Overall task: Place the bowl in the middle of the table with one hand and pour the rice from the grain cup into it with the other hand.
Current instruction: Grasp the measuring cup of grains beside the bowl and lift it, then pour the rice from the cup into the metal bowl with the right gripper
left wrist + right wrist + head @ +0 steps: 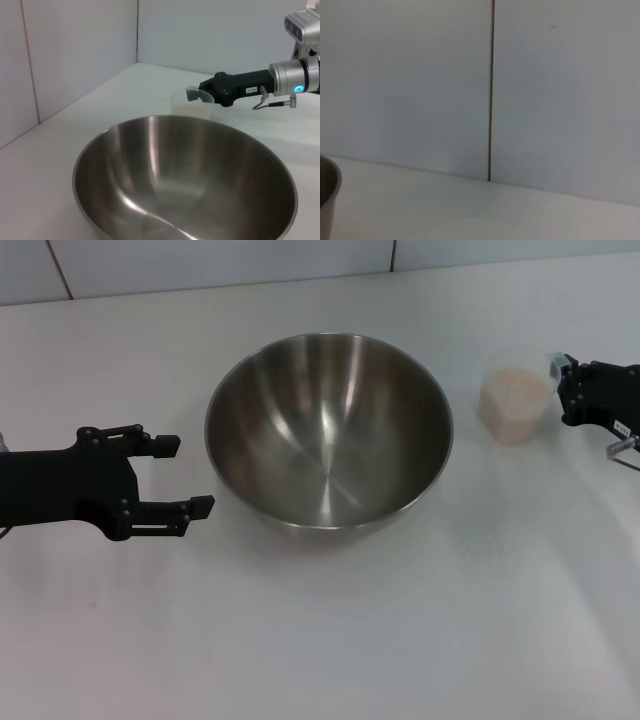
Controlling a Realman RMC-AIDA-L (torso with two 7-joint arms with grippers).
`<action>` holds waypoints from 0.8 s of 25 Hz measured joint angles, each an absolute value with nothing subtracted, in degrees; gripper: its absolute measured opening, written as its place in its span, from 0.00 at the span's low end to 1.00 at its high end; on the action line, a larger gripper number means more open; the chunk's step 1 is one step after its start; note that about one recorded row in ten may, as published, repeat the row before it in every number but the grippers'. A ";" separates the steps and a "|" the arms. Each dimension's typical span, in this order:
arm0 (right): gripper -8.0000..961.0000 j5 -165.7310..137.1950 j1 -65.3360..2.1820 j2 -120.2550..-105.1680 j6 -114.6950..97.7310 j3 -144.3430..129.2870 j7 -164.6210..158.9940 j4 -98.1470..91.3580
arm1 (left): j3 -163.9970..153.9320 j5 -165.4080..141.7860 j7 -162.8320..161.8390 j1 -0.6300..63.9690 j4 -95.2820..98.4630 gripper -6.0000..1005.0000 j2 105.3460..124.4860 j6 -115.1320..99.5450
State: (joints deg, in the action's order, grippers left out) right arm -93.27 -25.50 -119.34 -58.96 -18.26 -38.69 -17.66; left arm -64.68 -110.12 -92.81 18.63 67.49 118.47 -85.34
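Your left gripper (pixel 192 474), black with thin paired fingers, hovers just beside the large round stainless-steel mixing bowl (pixel 329 430). Its fingers are spread apart and hold nothing; both tips point at the bowl's near wall, close to it but not touching. The bowl stands upright on the plain white tabletop (pixel 320 640), directly ahead of those fingertips, and its shiny brushed inside holds no grains.

Your right gripper (pixel 562 390) is on the opposite side of the bowl, at the rim of a clear plastic grain cup (pixel 514 403). In the left wrist view the same gripper (pixel 196 95) sits against the cup's rim (pixel 192 102); its fingers are nearly closed on the rim. The cup stands upright on the tabletop, immediately in front of the right gripper and between it and the bowl, apart from the bowl's wall. The off-white rice (pixel 512 388) fills most of the cup.

Beyond the bowl and the cup, a pale panelled wall (pixel 490 90) rises from the table's far edge.
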 joint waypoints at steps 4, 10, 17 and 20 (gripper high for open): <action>0.03 -88.59 -23.91 -119.34 -64.50 -17.86 -36.04 -17.59 | -64.68 -110.12 -92.81 18.71 67.43 0.84 118.47 -85.34; 0.02 -79.47 -22.04 -119.45 -82.79 -18.33 -28.71 -16.60 | -65.07 -110.12 -92.92 18.81 67.67 0.84 118.47 -85.32; 0.02 -77.43 -30.87 -119.60 -90.36 -22.49 -1.11 -7.16 | -66.11 -110.25 -92.96 19.69 67.31 0.84 118.44 -85.18; 0.02 -77.42 -32.97 -119.65 -89.47 -23.17 11.91 -2.32 | -66.22 -110.26 -93.00 19.77 67.39 0.84 118.41 -85.19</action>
State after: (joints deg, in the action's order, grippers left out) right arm -77.42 -32.97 -119.65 -89.47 -23.17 11.91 -2.32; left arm -66.22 -110.26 -93.00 19.77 67.39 118.41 -85.19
